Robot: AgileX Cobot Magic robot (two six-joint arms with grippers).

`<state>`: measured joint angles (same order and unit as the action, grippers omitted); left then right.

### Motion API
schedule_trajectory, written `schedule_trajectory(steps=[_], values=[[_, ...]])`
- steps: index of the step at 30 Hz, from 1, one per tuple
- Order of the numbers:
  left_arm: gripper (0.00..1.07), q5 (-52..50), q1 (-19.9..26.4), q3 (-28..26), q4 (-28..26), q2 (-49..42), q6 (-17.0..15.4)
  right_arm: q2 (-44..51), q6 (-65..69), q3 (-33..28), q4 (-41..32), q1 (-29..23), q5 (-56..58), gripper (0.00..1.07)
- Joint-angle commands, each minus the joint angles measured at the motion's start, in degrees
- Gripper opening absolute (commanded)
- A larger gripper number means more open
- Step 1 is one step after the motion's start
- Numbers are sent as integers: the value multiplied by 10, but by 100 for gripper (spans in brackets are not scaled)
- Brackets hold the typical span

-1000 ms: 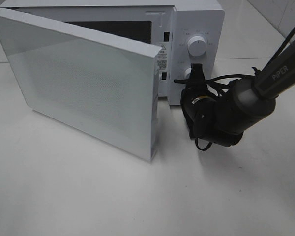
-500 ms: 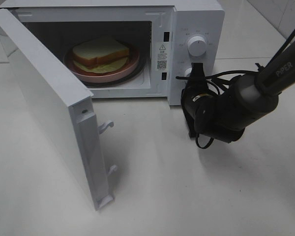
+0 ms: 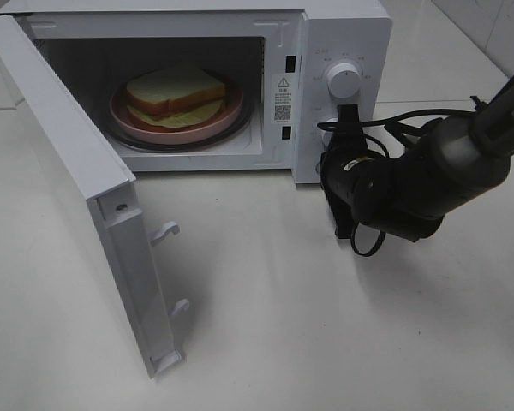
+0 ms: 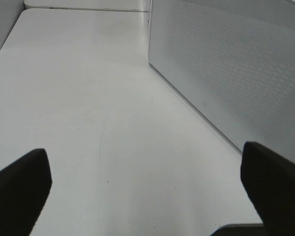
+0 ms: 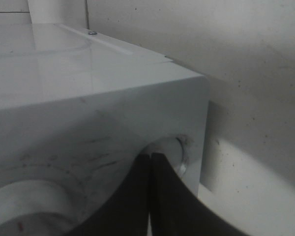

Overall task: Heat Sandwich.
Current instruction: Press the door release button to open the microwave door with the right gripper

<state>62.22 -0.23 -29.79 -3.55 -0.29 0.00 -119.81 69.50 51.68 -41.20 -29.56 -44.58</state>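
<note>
The sandwich, pale bread with a yellowish layer under it, lies on a round pink plate inside the open microwave. My right gripper is shut, with nothing in it, its tips against the lower knob of the control panel. In the right wrist view the closed fingertips touch the white panel at a round recess. My left gripper is open and holds nothing, hanging over the bare table beside the door's dotted outer face. It does not show in the exterior high view.
The microwave door stands swung wide to the left, its edge and latch hooks jutting toward the table's front. An upper knob sits above the gripper. The right arm and its cables hang low over the white table at the right.
The microwave door has swung from half shut to wide open, uncovering the sandwich and plate. The right arm has shifted slightly right, with its gripper staying at the lower knob.
</note>
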Motion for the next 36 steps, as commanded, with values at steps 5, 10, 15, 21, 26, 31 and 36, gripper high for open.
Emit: schedule_trajectory(steps=[5,10,15,21,26,31,36], values=[[98,-7,3,2,1,-3,0,36,-10,-28,19,-10,-10,1],[98,-7,3,2,1,-3,0,51,-12,-49,22,-15,17,1],[98,-7,3,2,1,-3,0,83,-41,-69,30,-15,53,1],[98,-7,3,2,1,-3,0,145,-77,-98,77,-15,103,1],[98,-7,3,2,1,-3,0,186,-103,-104,173,-15,182,2],[98,-7,3,2,1,-3,0,216,-120,-104,268,-13,258,2],[98,-7,3,2,1,-3,0,245,-163,-101,333,-13,348,3]])
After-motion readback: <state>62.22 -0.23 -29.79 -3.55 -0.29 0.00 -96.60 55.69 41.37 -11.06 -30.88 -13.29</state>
